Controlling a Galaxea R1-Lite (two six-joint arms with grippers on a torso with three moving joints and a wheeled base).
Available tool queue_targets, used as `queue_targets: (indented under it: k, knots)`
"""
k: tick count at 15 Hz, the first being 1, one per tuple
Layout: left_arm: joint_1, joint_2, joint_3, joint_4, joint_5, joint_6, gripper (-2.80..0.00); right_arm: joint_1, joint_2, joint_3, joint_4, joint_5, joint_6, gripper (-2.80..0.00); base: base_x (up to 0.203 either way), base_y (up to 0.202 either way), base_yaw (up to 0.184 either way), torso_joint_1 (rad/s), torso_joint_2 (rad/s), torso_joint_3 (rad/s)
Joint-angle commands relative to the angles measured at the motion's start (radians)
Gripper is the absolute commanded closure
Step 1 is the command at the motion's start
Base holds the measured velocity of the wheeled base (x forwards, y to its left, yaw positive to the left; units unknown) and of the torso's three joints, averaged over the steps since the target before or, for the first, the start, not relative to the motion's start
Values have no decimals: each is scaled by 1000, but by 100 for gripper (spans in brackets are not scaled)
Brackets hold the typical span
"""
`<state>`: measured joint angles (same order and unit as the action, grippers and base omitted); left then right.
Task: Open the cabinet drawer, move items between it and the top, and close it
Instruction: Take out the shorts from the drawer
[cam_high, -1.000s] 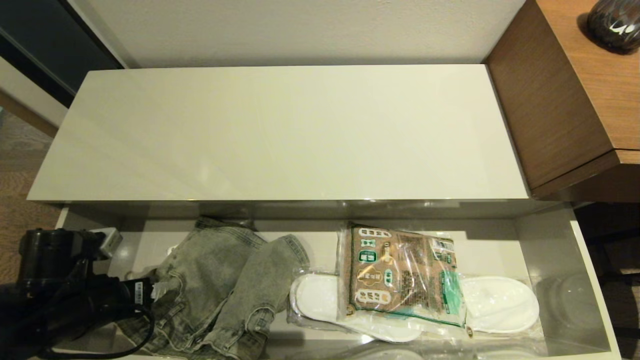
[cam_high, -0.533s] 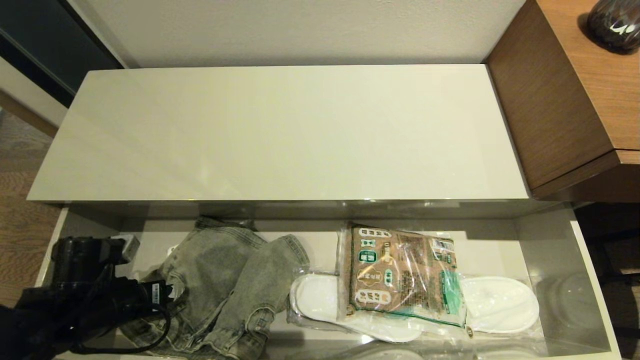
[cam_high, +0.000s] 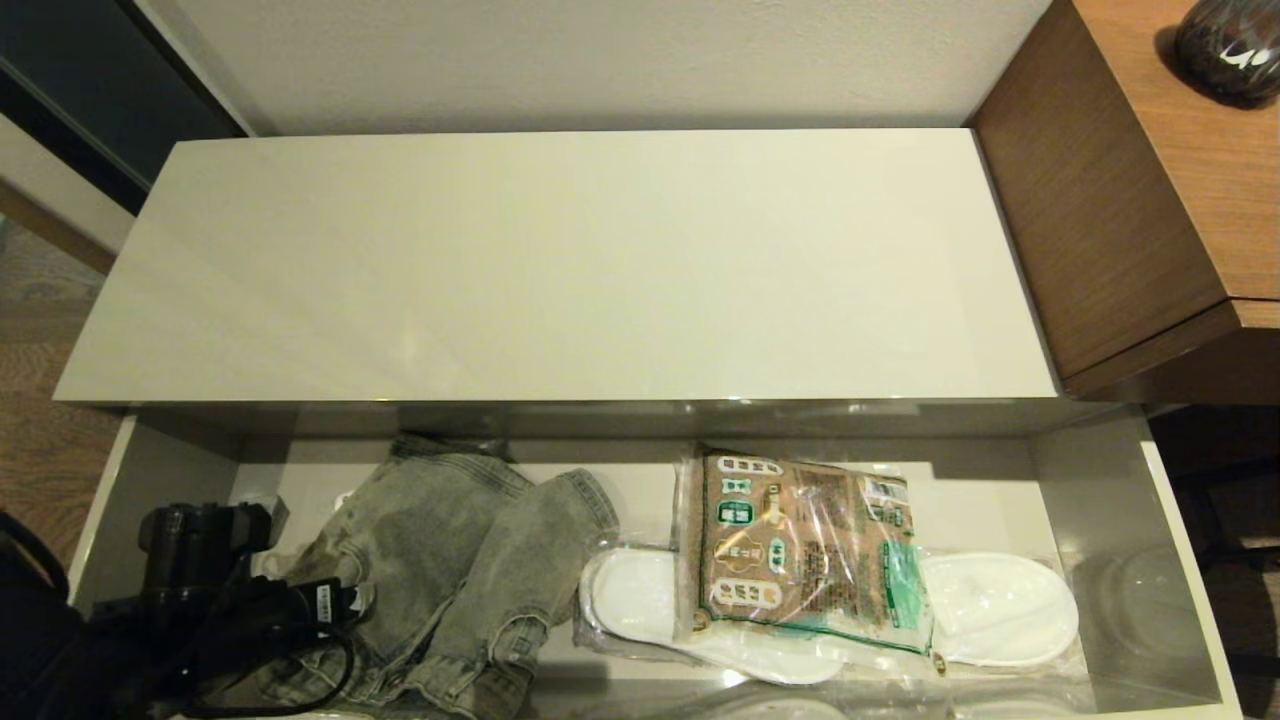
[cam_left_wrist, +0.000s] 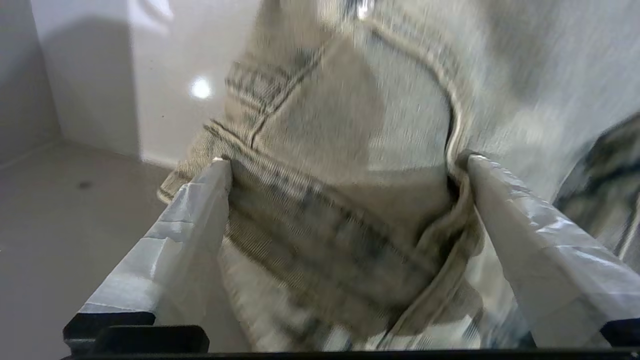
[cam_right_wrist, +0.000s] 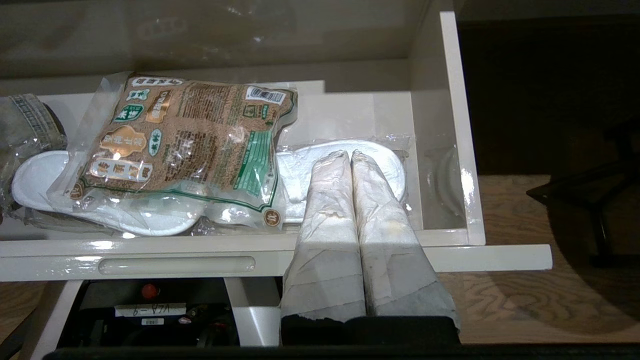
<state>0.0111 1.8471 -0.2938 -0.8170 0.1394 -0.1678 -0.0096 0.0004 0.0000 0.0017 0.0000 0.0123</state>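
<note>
The cabinet drawer (cam_high: 1100, 520) stands pulled out below the bare glossy top (cam_high: 560, 260). Crumpled grey denim jeans (cam_high: 450, 560) lie in its left half. The clear packet (cam_high: 800, 545) with brown contents and green-white labels rests on the wrapped slippers in the right half. My left arm (cam_high: 190, 570) reaches into the drawer's left end. In the left wrist view my left gripper (cam_left_wrist: 347, 160) is open, its fingers straddling a fold of the jeans (cam_left_wrist: 350, 100). My right gripper (cam_right_wrist: 350, 155) is shut on nothing, hanging before the drawer front (cam_right_wrist: 500, 257), near the packet (cam_right_wrist: 185, 140).
White slippers in clear plastic (cam_high: 1000, 605) lie under the packet. A brown wood-grain desk (cam_high: 1130, 200) with a dark vase (cam_high: 1225, 45) stands at the right of the cabinet. The drawer front has an oblong notch (cam_right_wrist: 175, 265). Wood floor lies on both sides.
My left arm has moved right and down from the drawer's left edge into the drawer, onto the jeans' left end. The packet, slippers and drawer have not moved.
</note>
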Motion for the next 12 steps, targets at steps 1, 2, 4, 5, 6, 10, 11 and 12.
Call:
queue_targets:
  k: [1, 2, 4, 5, 6, 10, 11, 12]
  knots:
    - [4, 47, 7, -57, 0, -12, -280, 0, -2, 3, 0, 0, 0, 0, 0, 0, 0, 0, 0, 0]
    - [4, 55, 12, -69, 1, -12, -280, 0, -2, 3, 0, 0, 0, 0, 0, 0, 0, 0, 0, 0]
    - [6, 109, 24, -123, 8, -12, -280, 0, -2, 3, 0, 0, 0, 0, 0, 0, 0, 0, 0, 0]
    - [6, 110, 25, -126, 9, -12, -280, 0, -2, 3, 0, 0, 0, 0, 0, 0, 0, 0, 0, 0]
    - [5, 116, 30, -133, 9, -12, -280, 0, -2, 3, 0, 0, 0, 0, 0, 0, 0, 0, 0, 0]
    - [16, 183, 31, -151, 44, -13, -280, 0, -2, 3, 0, 0, 0, 0, 0, 0, 0, 0, 0, 0]
    - [17, 193, 30, -151, 51, -13, -280, 0, -2, 3, 0, 0, 0, 0, 0, 0, 0, 0, 0, 0]
    - [16, 193, 30, -151, 51, -14, -280, 0, -2, 3, 0, 0, 0, 0, 0, 0, 0, 0, 0, 0]
